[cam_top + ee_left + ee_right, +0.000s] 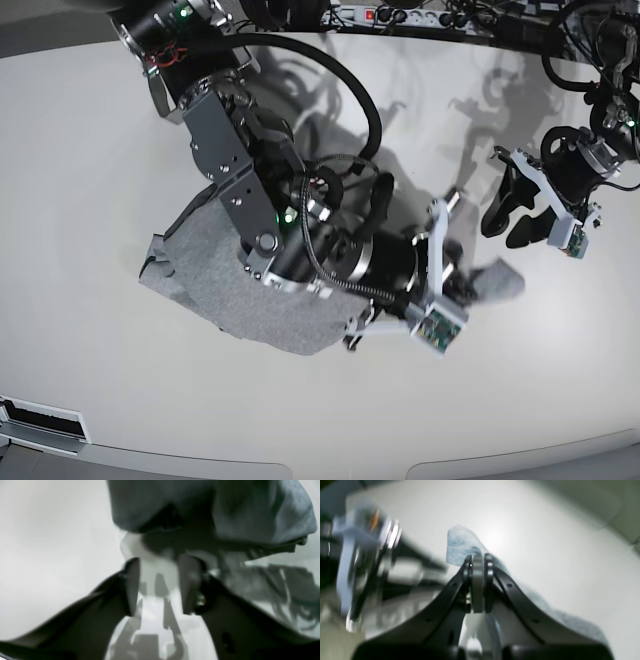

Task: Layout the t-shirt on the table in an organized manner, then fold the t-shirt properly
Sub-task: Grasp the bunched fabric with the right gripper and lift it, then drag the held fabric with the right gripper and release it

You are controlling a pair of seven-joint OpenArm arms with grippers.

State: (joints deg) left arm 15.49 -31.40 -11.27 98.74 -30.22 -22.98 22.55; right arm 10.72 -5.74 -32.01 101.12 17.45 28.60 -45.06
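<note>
Right pincer [478, 562] is clamped tight on a fold of the grey t-shirt [245, 290], which lies bunched on the white tabletop [90, 150], mostly under the right arm [240, 170]. Left pincer [160, 585] stands parted and holds nothing; cloth hangs just beyond its tips. Judgement: to spread the shirt well, the left should take a separate hem, then both draw apart, low and level. Bare tabletop surrounds the shirt; the near edge [330, 462] is well clear.
</note>
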